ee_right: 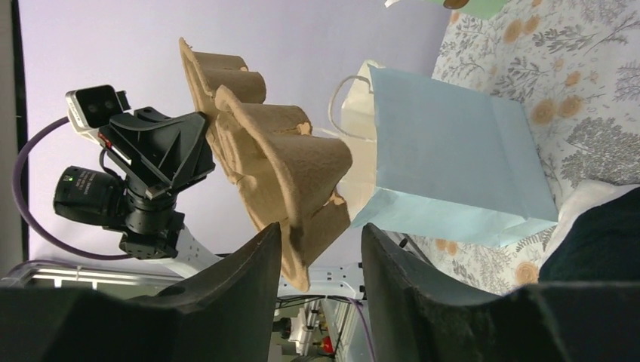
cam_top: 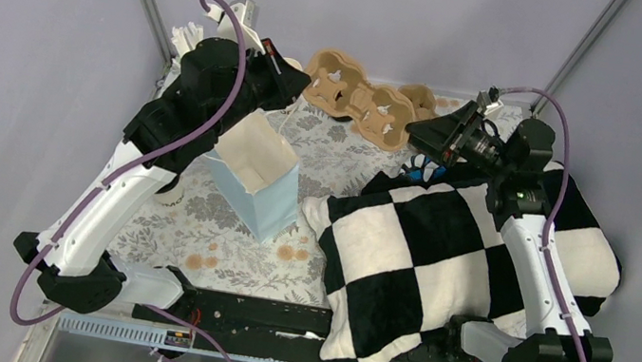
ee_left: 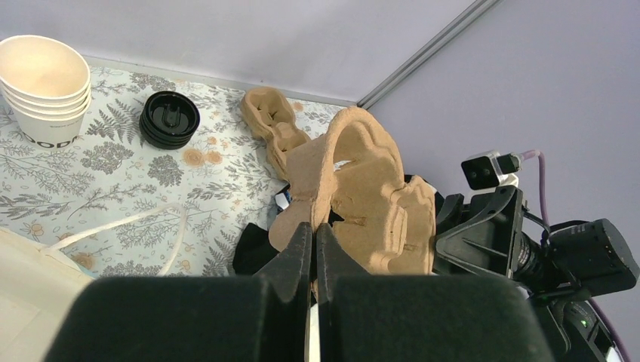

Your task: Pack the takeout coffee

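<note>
Left gripper (ee_left: 313,235) clamped on cup carrier (ee_left: 362,188); right gripper (ee_right: 321,245) apart, straddling carrier; coffee cup (cam_top: 167,194) well apart, beside left forearm.

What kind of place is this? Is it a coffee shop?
Probably not a real shop: it looks like a robot practice setup arranged as a takeaway coffee counter. See the cardboard cup carrier, stack of paper cups and blue paper bag, inside plain lilac walls.

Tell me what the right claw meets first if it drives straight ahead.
The cup carrier: its end sits at the mouth of the open right claw, though depth is unclear.
</note>
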Controlling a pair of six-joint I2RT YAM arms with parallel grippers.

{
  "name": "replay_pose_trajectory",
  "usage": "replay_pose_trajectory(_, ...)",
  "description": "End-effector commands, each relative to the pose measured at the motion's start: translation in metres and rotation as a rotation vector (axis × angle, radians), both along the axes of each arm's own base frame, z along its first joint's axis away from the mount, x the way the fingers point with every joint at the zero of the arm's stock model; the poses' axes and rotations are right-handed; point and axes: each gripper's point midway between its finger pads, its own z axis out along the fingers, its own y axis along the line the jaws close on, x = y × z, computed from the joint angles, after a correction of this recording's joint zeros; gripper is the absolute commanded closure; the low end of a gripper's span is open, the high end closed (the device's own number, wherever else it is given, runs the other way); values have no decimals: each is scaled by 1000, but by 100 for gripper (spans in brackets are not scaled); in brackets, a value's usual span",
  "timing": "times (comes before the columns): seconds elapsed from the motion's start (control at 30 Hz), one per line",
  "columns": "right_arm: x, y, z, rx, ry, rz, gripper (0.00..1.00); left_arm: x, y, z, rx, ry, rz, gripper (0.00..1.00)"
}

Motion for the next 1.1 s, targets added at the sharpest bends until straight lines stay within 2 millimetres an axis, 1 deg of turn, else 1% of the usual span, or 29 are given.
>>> replay_pose_trajectory(0.0,-19,1,32,53,-135,51,52,-2,7,26,-44,-63,17,100)
replay_pose_trajectory(0.07,-19,2,33,66,-135,53,55,-1,6,24,-43,-59,15,100)
replay_pose_trajectory(0.23,-17,2,40,86,-149,58,67,1,2,22,-44,-52,7,100)
replay_pose_trajectory(0.33,-18,3,39,90,-144,65,72,2,2,23,-48,-54,7,100)
replay_pose_trajectory(0.57,-18,4,32,89,-128,69,74,4,-1,23,-53,-50,4,100)
replay_pose_trajectory(0.73,-15,6,30,79,-120,68,74,4,-3,22,-63,-45,-3,100)
replay_pose_trajectory(0.8,-14,7,30,75,-116,70,75,4,-3,22,-65,-47,-2,100)
replay_pose_trajectory(0.87,-13,7,31,72,-112,67,81,4,-3,21,-69,-47,-2,100)
replay_pose_trajectory(0.97,-9,6,34,56,-99,43,98,5,-5,18,-70,-42,-12,100)
replay_pose_trajectory(1.0,-8,6,35,49,-99,36,100,4,-6,17,-68,-39,-16,100)
replay_pose_trajectory(1.07,-7,5,40,40,-108,21,100,5,-6,15,-54,-37,-17,100)
